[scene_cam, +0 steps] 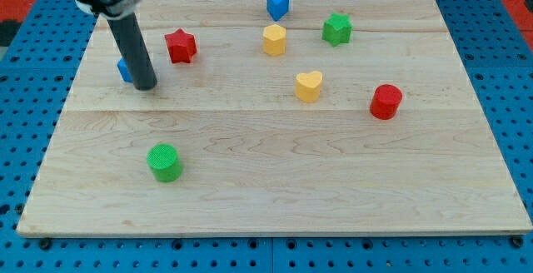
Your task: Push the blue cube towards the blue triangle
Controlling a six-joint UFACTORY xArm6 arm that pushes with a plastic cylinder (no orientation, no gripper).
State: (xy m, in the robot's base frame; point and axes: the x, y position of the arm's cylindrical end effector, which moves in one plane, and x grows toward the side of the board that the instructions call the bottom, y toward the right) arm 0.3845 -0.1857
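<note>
The blue cube sits near the board's left edge, mostly hidden behind my dark rod. My tip rests on the board, touching or just beside the cube's right side. The blue triangle sits at the view's top centre, far to the right of the cube and higher in the view.
A red star lies just right of the rod. A yellow block sits below the blue triangle, a green star to its right. A yellow heart, a red cylinder and a green cylinder also stand on the wooden board.
</note>
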